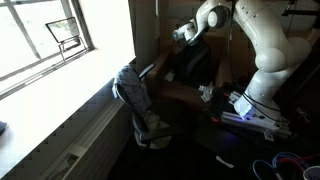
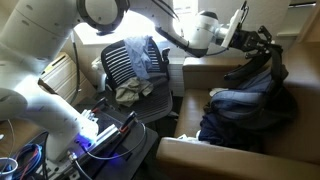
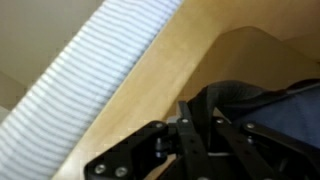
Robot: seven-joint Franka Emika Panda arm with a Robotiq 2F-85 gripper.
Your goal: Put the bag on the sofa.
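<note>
The dark blue floppy bag hangs from my gripper over the seat of the brown sofa. It also shows in an exterior view as a dark mass over the sofa. My gripper is at the bag's top edge, high against the sofa back, and also shows in an exterior view. In the wrist view my gripper's fingers are close together, with the bag's dark fabric at their tips and the tan sofa surface behind.
A swivel chair with a grey-blue garment stands beside the sofa; it also shows in an exterior view. A bright window and its sill run along one side. Cables lie by my base.
</note>
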